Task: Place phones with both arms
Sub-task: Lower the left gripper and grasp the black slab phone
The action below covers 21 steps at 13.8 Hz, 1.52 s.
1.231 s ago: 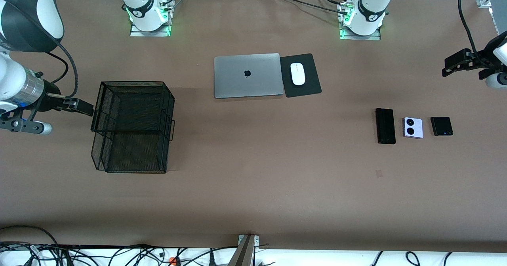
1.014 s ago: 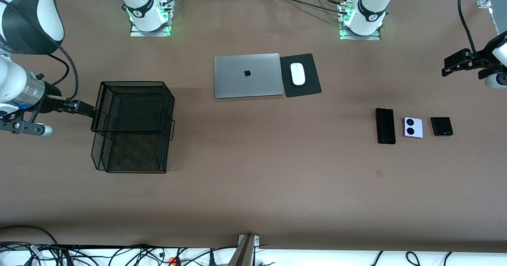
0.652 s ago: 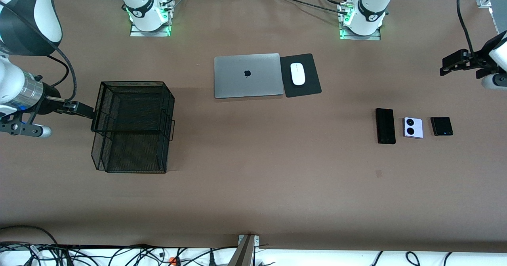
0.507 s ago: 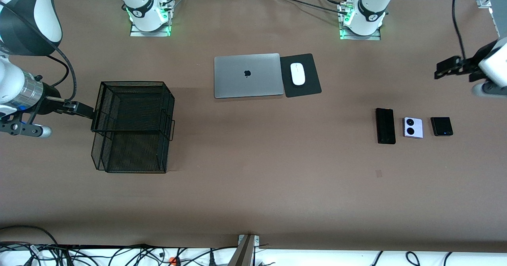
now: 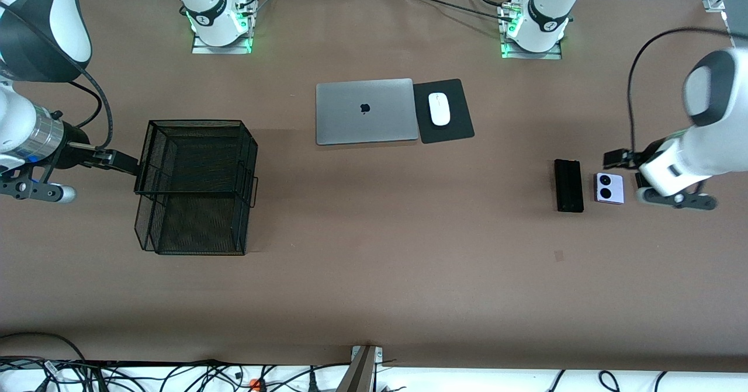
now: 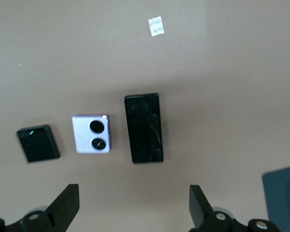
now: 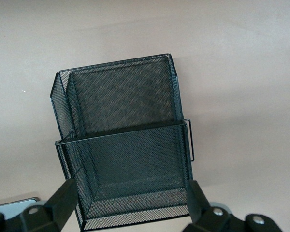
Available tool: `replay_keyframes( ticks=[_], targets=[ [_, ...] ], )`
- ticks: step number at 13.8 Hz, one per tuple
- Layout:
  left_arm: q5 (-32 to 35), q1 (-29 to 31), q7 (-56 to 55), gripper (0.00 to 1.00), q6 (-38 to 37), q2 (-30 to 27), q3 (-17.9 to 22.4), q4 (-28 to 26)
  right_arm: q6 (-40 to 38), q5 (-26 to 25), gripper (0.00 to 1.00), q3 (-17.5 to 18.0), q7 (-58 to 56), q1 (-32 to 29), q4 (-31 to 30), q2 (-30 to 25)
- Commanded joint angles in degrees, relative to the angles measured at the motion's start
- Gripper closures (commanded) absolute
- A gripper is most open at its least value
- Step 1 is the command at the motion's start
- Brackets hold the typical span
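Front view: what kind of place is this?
Probably a robotics lab bench, staged as a desk. Two arms are bolted to the table, cables are strewn along its edge, and a laptop, mouse, mesh basket and phones are laid out as props.

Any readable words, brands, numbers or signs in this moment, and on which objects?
No readable words or numbers anywhere.
Apple logo, a sign without letters: on the lid of the silver laptop.
Markings on the arms' base bands: too small to read.
The three phones show no text.
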Motion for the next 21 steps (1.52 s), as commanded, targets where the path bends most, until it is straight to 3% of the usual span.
replay_keyframes(
  ticks=[1, 3, 6, 10, 21],
  targets=[
    [1.1, 0.0, 1.4, 0.0, 10.0, -0.6, 0.0, -7.8, -0.3, 1.0, 0.0, 0.1, 0.8, -0.2, 1.1, 0.5],
    [1.1, 0.0, 1.5, 0.0, 19.2, 0.7, 0.0, -12.8, -0.3, 1.0, 0.0, 0.1, 0.8, -0.2, 1.1, 0.5],
    [1.1, 0.8, 1.5, 0.0, 26.9, 5.1, 0.0, -14.6, -0.3, 1.0, 0.0, 0.1, 0.8, -0.2, 1.1, 0.4],
    [1.1, 2.6, 1.5, 0.0, 41.7, 6.7, 0.0, -22.4, -0.3, 1.0, 0.0, 0.1, 0.8, -0.2, 1.1, 0.5],
    [1.1, 4.2, 0.6, 0.0, 55.4, 10.2, 0.1, -29.3, 1.4, 1.0, 0.0, 0.1, 0.4, -0.3, 1.1, 1.3]
  ],
)
